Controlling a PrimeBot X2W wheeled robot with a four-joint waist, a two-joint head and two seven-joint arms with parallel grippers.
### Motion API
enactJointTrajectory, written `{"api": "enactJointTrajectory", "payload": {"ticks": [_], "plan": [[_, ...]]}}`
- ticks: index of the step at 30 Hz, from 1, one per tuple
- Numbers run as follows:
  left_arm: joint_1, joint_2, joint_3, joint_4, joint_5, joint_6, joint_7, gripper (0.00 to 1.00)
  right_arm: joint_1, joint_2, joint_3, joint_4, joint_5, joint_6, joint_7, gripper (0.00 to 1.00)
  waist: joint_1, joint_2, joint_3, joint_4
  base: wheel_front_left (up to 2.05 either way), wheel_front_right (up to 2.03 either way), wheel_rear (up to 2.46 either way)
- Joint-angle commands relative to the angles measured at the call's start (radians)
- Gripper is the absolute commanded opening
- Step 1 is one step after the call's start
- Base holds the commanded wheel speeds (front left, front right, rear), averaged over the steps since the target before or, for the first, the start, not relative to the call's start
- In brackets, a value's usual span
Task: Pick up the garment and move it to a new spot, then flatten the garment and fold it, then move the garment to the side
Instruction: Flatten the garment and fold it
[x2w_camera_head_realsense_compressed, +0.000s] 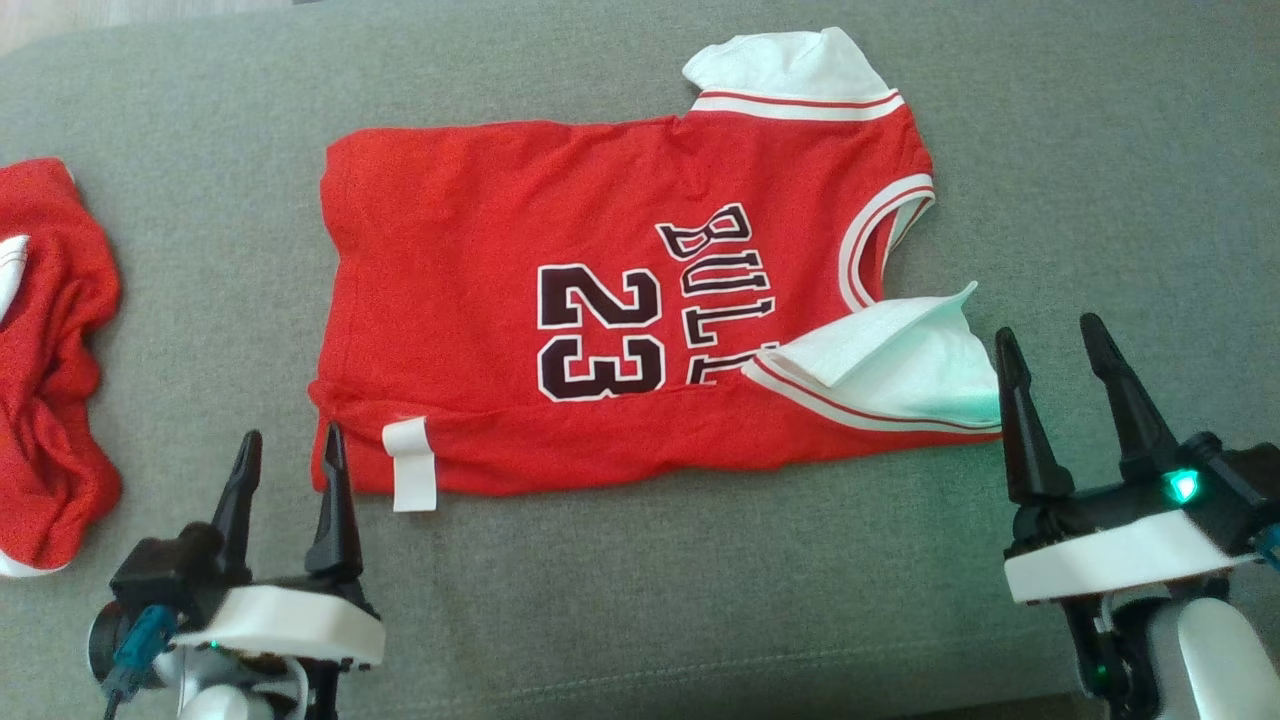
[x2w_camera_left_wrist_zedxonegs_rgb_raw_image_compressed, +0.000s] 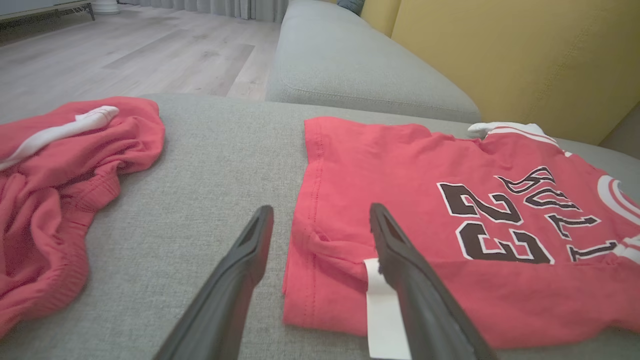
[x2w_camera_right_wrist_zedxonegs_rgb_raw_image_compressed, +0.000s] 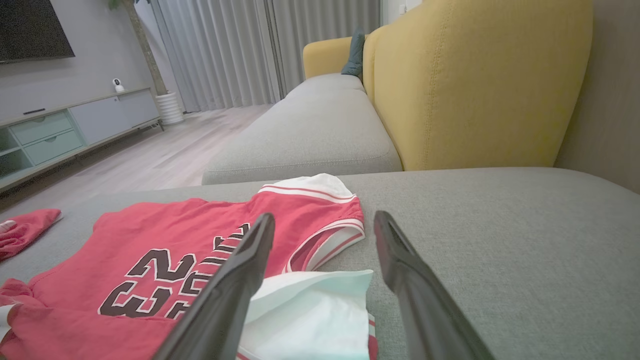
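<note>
Left pincer (x2w_camera_head_realsense_compressed: 291, 432) and right pincer (x2w_camera_head_realsense_compressed: 1047, 327) hover spread and empty, fingers aimed at the red jersey's (x2w_camera_head_realsense_compressed: 600, 300) near edge

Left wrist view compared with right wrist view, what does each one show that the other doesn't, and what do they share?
Left wrist view: the open left gripper, aimed at the hem corner of the red number 23 jersey, and the white label there. Right wrist view: the open right gripper, the television and the low cabinet. Shared: that jersey, the crumpled red garment, the grey sofa and its yellow backrest.
</note>
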Motion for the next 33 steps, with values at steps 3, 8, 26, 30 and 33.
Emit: {"api": "enactJointTrajectory", "payload": {"ticks": [3, 8, 26, 30, 33], "plan": [[-0.026, 0.017, 0.028, -0.015, -0.012, 0.001, 0.011, 1.0, 0.009, 0.0, 0.019, -0.026, 0.008, -0.001, 0.009, 1.0, 0.0, 0.0, 0.006, 0.001, 0.0, 0.0, 0.0], [-0.046, 0.014, 0.015, 0.047, -0.041, -0.021, 0.045, 1.0, 0.009, -0.008, 0.02, 0.04, 0.012, -0.001, 0.039, 1.0, 0.0, 0.0, 0.029, 0.002, 0.0, 0.0, 0.0], [-0.164, 0.02, 0.01, 0.236, -0.116, -0.069, 0.124, 1.0, -0.109, 0.017, 0.018, 0.295, 0.04, -0.001, 0.097, 1.0, 0.0, 0.0, 0.116, 0.014, 0.0, 0.0, 0.0], [-0.172, 0.02, 0.0, 0.25, -0.133, -0.083, 0.158, 0.96, -0.124, 0.027, 0.009, 0.33, 0.052, -0.001, 0.139, 0.47, 0.0, 0.0, 0.126, 0.017, 0.0, 0.0, 0.0], [-0.178, 0.023, -0.006, 0.256, -0.135, -0.089, 0.16, 0.0, -0.13, 0.034, 0.005, 0.335, 0.064, -0.001, 0.15, 0.0, 0.0, 0.0, 0.13, 0.018, 0.0, 0.0, 0.0]]}}
